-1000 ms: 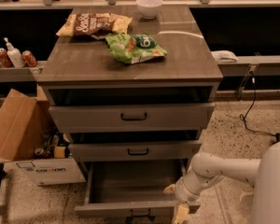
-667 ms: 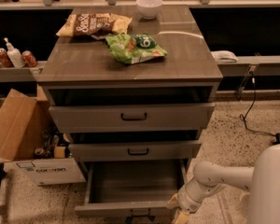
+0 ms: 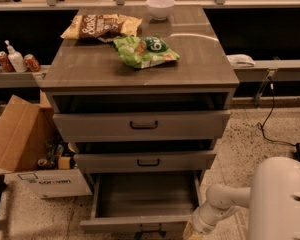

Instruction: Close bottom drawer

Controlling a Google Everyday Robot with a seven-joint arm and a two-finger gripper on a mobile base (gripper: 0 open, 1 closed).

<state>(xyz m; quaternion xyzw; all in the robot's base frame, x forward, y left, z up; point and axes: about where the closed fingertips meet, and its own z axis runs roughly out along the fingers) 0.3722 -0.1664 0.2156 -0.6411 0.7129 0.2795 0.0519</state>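
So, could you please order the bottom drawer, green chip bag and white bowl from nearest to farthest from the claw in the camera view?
1. bottom drawer, open, just left of the claw at the lower edge.
2. green chip bag, middle of the cabinet top.
3. white bowl, at its back edge.

High camera faces cabinet [image 3: 90, 66] front — gripper [image 3: 190, 232] at bottom edge.

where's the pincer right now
In the camera view, the yellowish pincer sits at the bottom edge, beside the right front corner of the open grey bottom drawer.
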